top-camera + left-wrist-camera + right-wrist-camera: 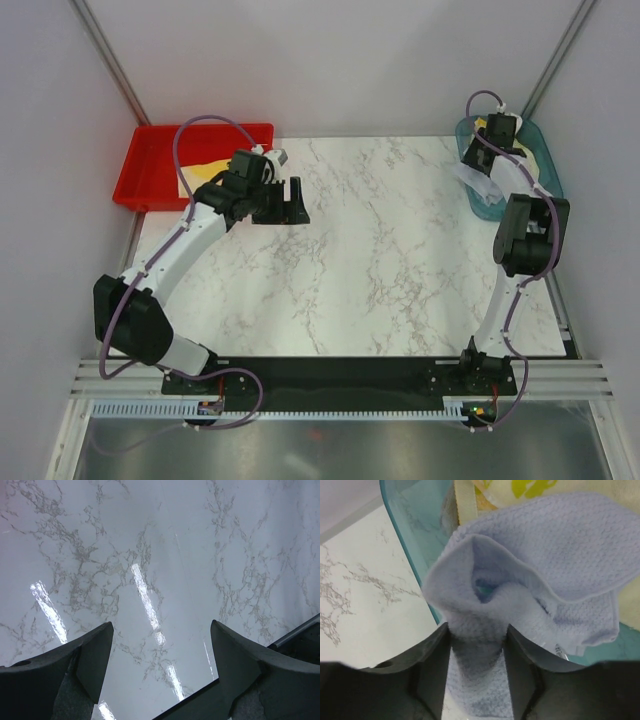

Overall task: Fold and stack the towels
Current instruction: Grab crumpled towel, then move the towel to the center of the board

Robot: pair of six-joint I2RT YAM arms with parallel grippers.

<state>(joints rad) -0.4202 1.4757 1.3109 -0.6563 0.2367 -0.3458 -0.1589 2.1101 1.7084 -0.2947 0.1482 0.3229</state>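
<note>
Marble table (380, 260), R gripper (477, 631) pinching lavender towel (560, 545), L gripper (161, 625) wide open

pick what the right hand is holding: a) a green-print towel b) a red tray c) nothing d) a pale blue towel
d: the right wrist view shows the right hand pinched on a fold of the pale blue towel, beside the wall of the teal bin.
</note>
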